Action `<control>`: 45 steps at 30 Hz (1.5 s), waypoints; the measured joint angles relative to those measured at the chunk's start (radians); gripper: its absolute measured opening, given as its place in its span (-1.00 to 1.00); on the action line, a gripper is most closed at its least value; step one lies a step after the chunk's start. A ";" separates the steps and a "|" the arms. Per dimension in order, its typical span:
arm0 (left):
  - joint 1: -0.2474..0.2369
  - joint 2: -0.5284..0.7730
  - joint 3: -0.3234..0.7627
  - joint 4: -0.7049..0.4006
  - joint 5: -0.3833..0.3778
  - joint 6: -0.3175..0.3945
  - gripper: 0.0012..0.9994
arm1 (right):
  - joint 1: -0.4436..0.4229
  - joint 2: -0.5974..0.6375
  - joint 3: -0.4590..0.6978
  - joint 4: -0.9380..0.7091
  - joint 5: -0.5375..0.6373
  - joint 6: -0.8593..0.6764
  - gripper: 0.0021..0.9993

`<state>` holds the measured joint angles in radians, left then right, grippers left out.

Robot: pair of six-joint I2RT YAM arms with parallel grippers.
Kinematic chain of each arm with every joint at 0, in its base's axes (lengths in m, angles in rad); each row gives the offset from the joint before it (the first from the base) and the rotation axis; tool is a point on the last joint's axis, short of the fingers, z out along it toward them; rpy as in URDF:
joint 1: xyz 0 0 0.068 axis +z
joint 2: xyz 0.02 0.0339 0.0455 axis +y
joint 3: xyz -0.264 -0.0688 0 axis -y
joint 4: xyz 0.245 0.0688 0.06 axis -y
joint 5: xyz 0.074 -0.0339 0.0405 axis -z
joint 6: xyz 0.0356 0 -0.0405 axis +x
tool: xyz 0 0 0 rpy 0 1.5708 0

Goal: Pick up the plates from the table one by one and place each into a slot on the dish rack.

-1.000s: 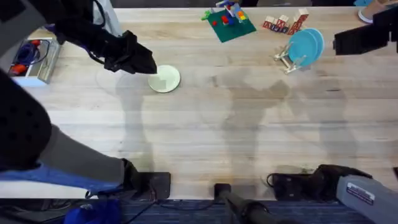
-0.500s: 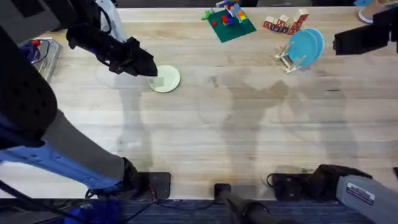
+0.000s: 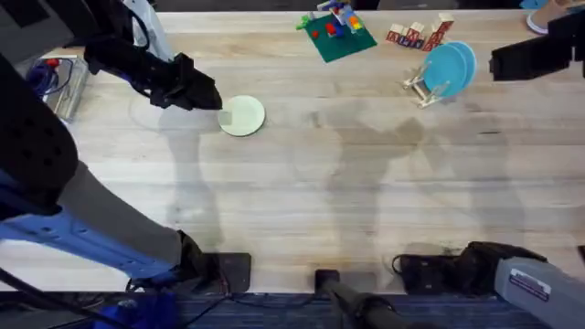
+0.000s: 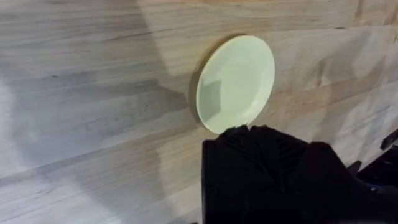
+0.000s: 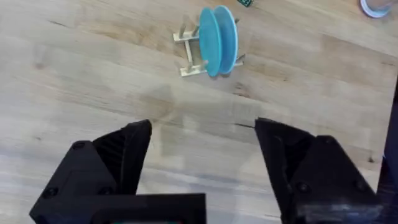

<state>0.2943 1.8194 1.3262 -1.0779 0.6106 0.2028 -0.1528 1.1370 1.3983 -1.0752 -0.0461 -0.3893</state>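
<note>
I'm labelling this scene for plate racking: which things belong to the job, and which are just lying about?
Job:
cream plate, flat on the table
dish rack
blue plates, standing in the rack
left gripper, at the cream plate's edge

Lying about:
green board with bricks
red-and-white blocks

Cream plate (image 3: 243,116) lies flat on the table (image 3: 329,192), left of centre. Two blue plates (image 3: 450,66) stand upright in the dish rack (image 3: 419,89), far right.
</note>
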 joint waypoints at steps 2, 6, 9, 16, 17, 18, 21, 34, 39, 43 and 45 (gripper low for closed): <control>0.000 0.000 0.000 0.012 0.000 0.000 -0.92 | 0.000 0.000 0.000 0.000 0.000 0.000 0.99; 0.000 0.019 0.000 0.028 0.001 0.000 -0.92 | 0.000 0.000 0.000 0.000 0.000 0.000 0.99; 0.000 0.064 0.000 0.036 0.000 0.000 -0.92 | 0.000 0.000 0.000 0.000 0.000 0.000 0.99; 0.000 0.168 0.000 0.093 0.007 0.003 -0.92 | 0.000 0.000 0.000 0.000 0.000 0.000 0.99; 0.001 0.174 0.000 0.095 0.018 0.003 -0.92 | 0.000 0.000 0.000 0.000 0.000 0.000 0.99; 0.003 0.178 0.000 0.096 0.025 0.003 -0.92 | 0.000 0.000 0.000 0.000 0.000 0.000 0.99; 0.004 0.185 0.002 0.095 0.033 0.003 -0.92 | 0.000 0.000 0.000 0.000 0.000 0.000 0.99; 0.005 0.195 0.004 0.117 0.047 -0.005 -0.92 | 0.000 0.000 0.000 0.000 0.000 0.000 0.99; 0.005 0.196 0.004 0.127 0.051 -0.009 -0.92 | 0.000 0.000 0.000 0.000 0.000 0.000 0.99; 0.007 0.206 0.006 0.128 0.064 -0.010 -0.92 | 0.000 0.000 0.000 0.000 0.000 0.000 0.99; 0.009 0.216 0.011 0.128 0.080 -0.012 -0.92 | 0.000 0.000 0.000 0.000 0.000 0.000 0.99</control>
<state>0.3037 2.0356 1.3370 -0.9501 0.6901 0.1906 -0.1528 1.1370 1.3983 -1.0752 -0.0463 -0.3893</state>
